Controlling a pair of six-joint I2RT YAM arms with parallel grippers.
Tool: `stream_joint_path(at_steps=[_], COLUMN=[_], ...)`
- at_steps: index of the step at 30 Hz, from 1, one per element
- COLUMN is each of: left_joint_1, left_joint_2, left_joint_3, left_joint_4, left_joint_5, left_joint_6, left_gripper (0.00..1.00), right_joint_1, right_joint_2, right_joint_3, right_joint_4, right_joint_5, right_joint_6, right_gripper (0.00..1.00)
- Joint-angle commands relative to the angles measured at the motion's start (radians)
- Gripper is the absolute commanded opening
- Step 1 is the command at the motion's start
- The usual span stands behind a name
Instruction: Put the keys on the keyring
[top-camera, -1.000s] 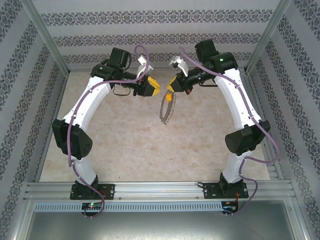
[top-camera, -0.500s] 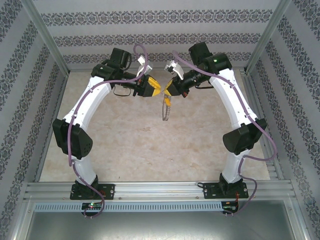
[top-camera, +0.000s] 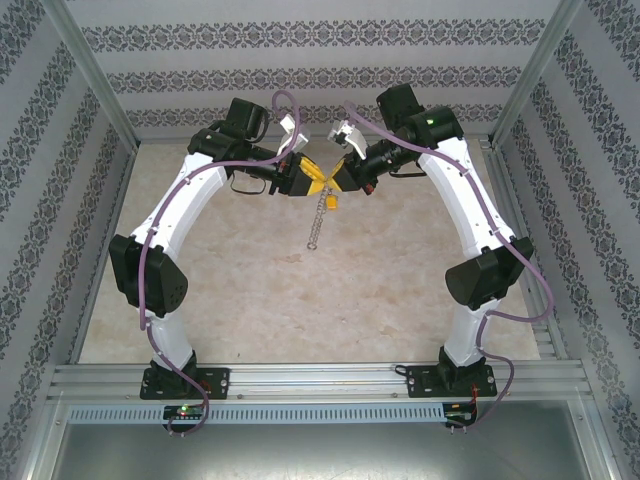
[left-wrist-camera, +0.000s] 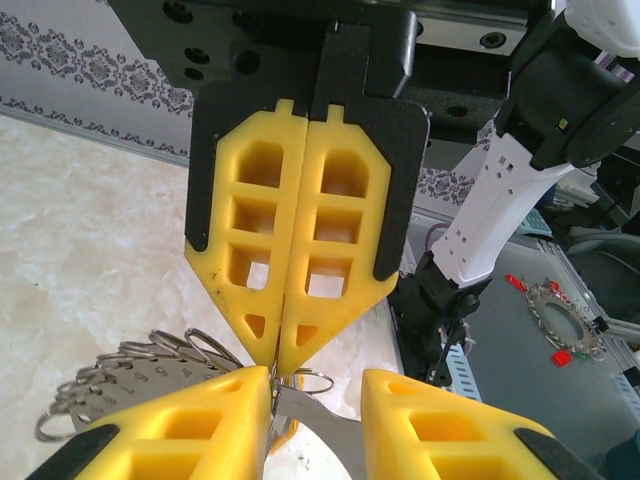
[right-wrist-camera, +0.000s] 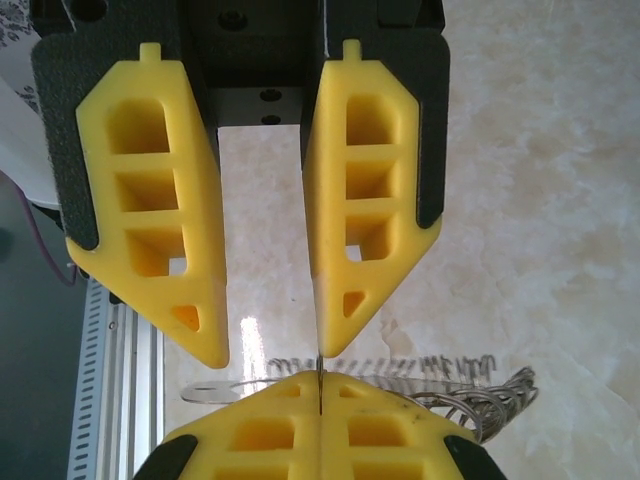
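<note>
Where the two arms meet above the far half of the table (top-camera: 250, 290), the grippers stand tip to tip, well clear of the surface. The right gripper (top-camera: 334, 183) is clenched, its yellow fingers pressed flat together with a hairline seam between them, and it pinches the top of the keyring (top-camera: 318, 222).

From overhead the ring hangs edge-on below the fingertips, a thin silvery row of small wire loops slanting down and a little to the left, not touching the table. The key (top-camera: 332, 201) with the yellow head dangles just under the right gripper, against the upper end of the ring. I cannot tell whether it is threaded onto the ring or only lying beside it.

The left gripper (top-camera: 317, 181) is spread apart, a plain gap between its fingers. In the left wrist view the right gripper's closed tips point into that gap from above, and a flat silver blade (left-wrist-camera: 315, 425) lies between the left fingers, with small wire loops just over it. I cannot tell whose blade it is. The ring's fringe of small wire loops fans out to the left, just beside the left gripper's fingertip.
</note>
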Motion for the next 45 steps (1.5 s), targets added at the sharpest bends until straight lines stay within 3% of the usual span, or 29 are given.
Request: stream_joint_path(at_steps=[1,22,29,39,45], left_joint_1=[-0.023,-0.031,-0.039,-0.053,-0.055], left_joint_2=[0.019,0.010,0.014,0.025,0.026], left_joint_3=[0.004,-0.033,-0.030,-0.024,-0.014], left_joint_4=[-0.039,0.101,0.107,0.051,0.021], left_joint_5=[0.041,-0.028,-0.015,0.007,0.010], left_joint_6=[0.031,-0.073,-0.076,-0.035,-0.018], left_gripper=[0.30,0.31,0.14,0.10,0.19], right_joint_1=[0.012,0.008,0.008,0.001,-0.004], right_joint_2=[-0.024,-0.061,-0.061,-0.068,-0.072], right_joint_3=[0.017,-0.041,-0.050,-0.067,-0.077], right_joint_4=[0.051,0.104,0.127,0.175,0.195], right_joint_5=[-0.035,-0.049,-0.054,-0.052,-0.060], right_joint_6=[0.015,0.024,0.036,0.062,0.074], right_gripper=[0.00,0.00,0.00,0.00,0.00])
